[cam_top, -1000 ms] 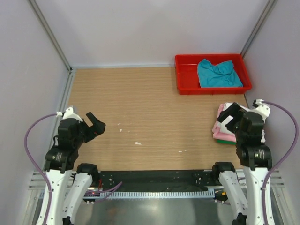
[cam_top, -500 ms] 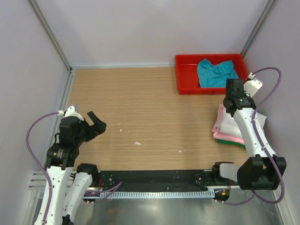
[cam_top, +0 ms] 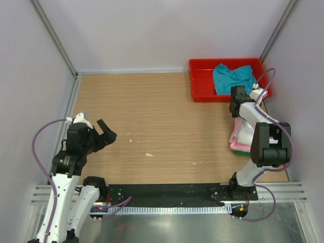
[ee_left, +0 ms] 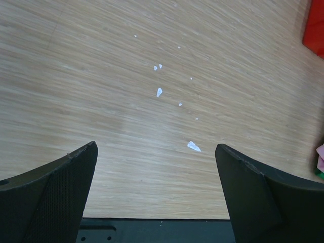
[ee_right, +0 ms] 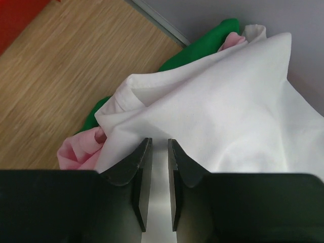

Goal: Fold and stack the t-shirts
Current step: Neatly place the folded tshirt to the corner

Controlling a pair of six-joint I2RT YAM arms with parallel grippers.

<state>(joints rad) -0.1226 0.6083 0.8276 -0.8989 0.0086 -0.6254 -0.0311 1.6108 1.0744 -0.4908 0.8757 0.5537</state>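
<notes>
A crumpled teal t-shirt lies in the red tray at the back right. In front of the tray, a white t-shirt tops a pile over a pink one and a green one. My right gripper hangs over the pile's far end. Its jaws stand a narrow slit apart, tips at the white cloth. Whether they pinch it does not show. My left gripper is open above bare table at the near left.
Small white scraps lie on the wooden table ahead of the left gripper. Grey walls close in the left, back and right sides. The tray's red corner shows at the top left of the right wrist view.
My right arm swung out from its folded pose beside the pile and reached toward the tray's front edge, its jaws narrowing from wide open. The left arm barely moved.
</notes>
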